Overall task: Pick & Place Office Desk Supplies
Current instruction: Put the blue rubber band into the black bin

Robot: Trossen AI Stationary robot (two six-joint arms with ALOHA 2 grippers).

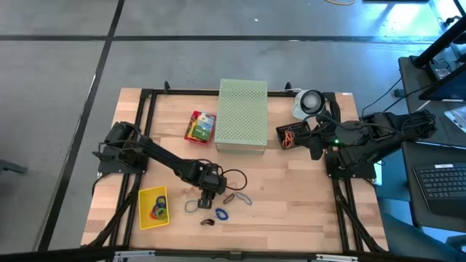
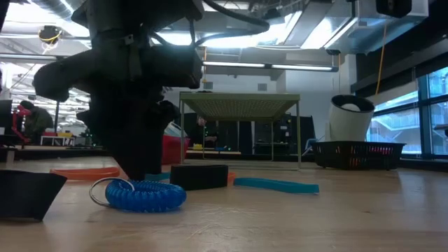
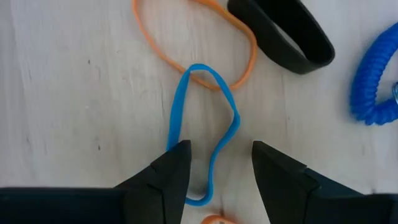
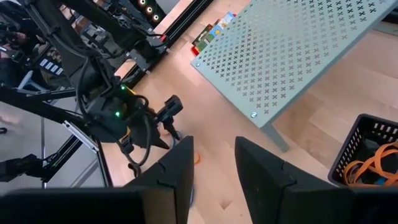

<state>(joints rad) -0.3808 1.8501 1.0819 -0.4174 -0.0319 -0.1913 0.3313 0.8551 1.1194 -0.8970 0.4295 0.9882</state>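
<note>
Your left gripper [image 3: 221, 168] has its jaws apart astride the blue band [image 3: 205, 124] near the desk's front edge; closing could snag the overlapping orange band [image 3: 193, 43]. The right gripper [image 4: 211, 165], jaws apart, waits at the right edge.

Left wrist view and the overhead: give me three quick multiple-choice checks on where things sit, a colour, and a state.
1. Where is the yellow bin?
A. front-left of the table
B. on the green perforated box
C. beside the right arm

2. What colour is the band between the left gripper's jaws?
A. red
B. blue
C. green

3. How do the left gripper's jaws stand?
A. shut on the band
B. shut on nothing
C. open, one on each side of the band

Answers: 1 A, the overhead shows it near the table's front-left edge. 2 B, the left wrist view shows a blue loop crossing the orange band. 3 C, wood shows between the jaws and the loop lies flat.
</note>
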